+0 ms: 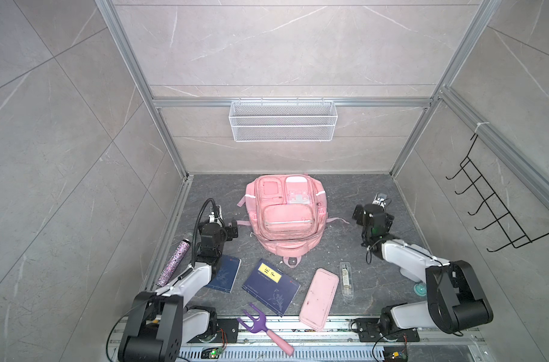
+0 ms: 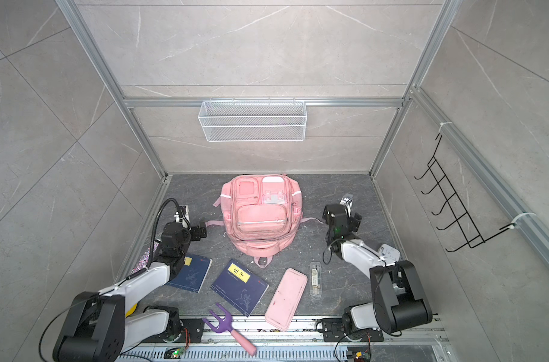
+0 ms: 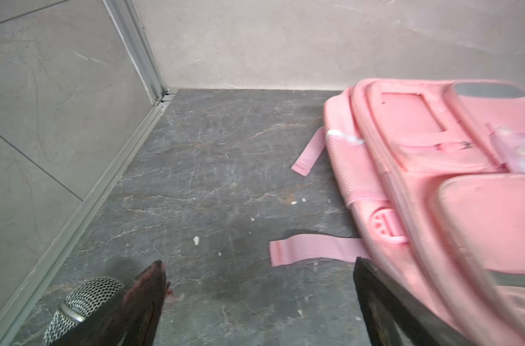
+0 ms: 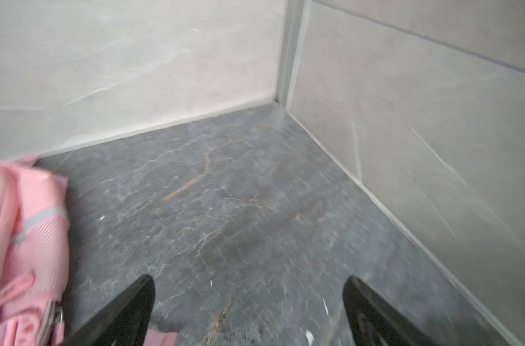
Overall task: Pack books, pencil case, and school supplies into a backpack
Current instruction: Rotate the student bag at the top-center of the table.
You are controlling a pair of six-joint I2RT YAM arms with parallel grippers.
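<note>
While both arms reach forward on either side of the backpack (image 1: pixel 285 216), nothing is packed yet: it lies flat mid-floor, front pockets up, top loop pointing toward the arm bases. The left gripper (image 3: pixel 258 261) has its jaws wide apart and empty, aimed at bare floor (image 3: pixel 213 179) just beside the backpack's flank, with a loose strap (image 3: pixel 312 250) lying ahead of the fingers. The mesh head of a mic (image 3: pixel 84 302) shows beside one finger, and in a top view the mic lies along the left wall. The right gripper (image 4: pixel 249 278) is likewise spread wide and holds nothing, aimed at bare floor on the backpack's other side, near the far corner. In both top views the rest lies in a row on the near side of the loop. The first book (image 1: pixel 224 275) is partly under the left arm and the second book (image 1: pixel 271 290) is beside it, tilted, yellow label up. Next comes the case (image 1: pixel 318 299), aslant, its near end over the metal rail (image 1: pixel 335 322), and then the packet (image 1: pixel 346 279), just beside the case. A fork (image 1: pixel 260 322) lies on the rail near the second book
</note>
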